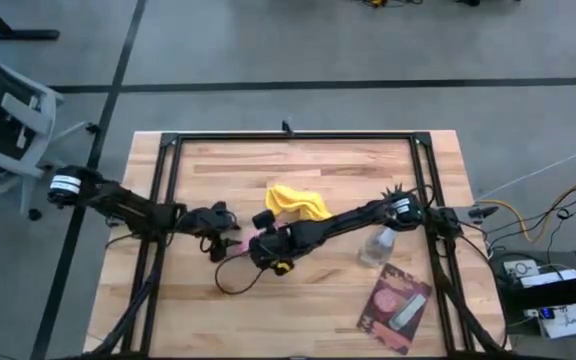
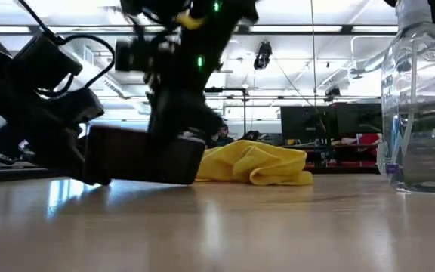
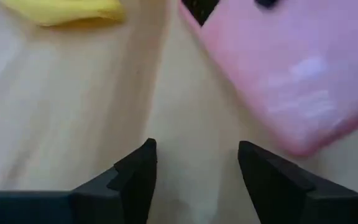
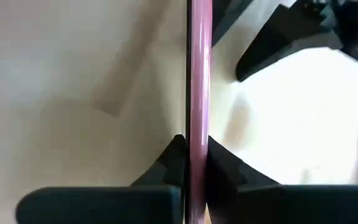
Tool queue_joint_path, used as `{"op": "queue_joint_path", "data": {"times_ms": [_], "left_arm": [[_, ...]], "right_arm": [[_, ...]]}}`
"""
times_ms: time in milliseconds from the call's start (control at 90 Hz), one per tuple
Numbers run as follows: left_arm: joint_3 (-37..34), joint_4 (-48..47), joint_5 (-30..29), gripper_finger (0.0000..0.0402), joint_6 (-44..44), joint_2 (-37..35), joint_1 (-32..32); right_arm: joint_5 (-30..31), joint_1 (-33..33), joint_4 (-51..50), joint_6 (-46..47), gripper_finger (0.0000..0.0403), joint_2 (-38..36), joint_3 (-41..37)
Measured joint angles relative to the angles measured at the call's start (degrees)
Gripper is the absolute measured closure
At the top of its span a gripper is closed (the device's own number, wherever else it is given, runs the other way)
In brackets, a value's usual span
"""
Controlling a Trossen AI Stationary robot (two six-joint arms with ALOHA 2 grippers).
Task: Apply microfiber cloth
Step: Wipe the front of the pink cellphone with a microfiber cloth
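While my right gripper (image 4: 191, 163) clamps the thin pink slab (image 4: 199, 74) edge-on, my left gripper (image 3: 194, 171) gapes empty; reaching the rumpled yellow microfiber cloth (image 1: 296, 201) risks an arm collision.

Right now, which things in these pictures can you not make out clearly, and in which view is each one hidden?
- Pink flat object: right wrist view shows it edge-on in the right gripper; its faces are hidden.
- Same object in the left wrist view: blurred and cut off by the picture's edge.
- Microfiber cloth: in the low view, the dark arm covers its near left side.
- Left gripper: open, nothing between its fingers.
- Packet: in the high view, print too small to read.
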Motion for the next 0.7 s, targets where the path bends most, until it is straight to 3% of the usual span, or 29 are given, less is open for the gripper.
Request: {"op": "queue_joint_path", "data": {"times_ms": [111,267,311,511,700], "left_arm": [[-0.02,-0.23,2.19,0.0183,-0.12,-3.31,-0.12],[-0.15,0.09,2.09,0.0166,-1.52,-5.1,-0.8],[-0.15,0.39,2.07,0.016,-2.01,-5.11,-1.23],[-0.18,3.57,1.78,0.0129,-4.71,-3.65,-4.58],[-0.21,12.97,1.59,0.0107,-5.13,0.24,-7.03]], "right_arm": [[-14.52,-2.84,-7.44,7.46,0.0396,-0.03,4.03],[-39.19,-7.49,-8.61,16.58,0.0396,-0.12,4.36],[-43.79,-8.26,-8.43,17.84,0.0396,-0.12,3.93],[-45.29,-9.27,-8.02,19.55,0.0386,0.32,1.96],[-45.45,-9.09,-5.42,19.88,0.0368,0.32,0.33]]}}
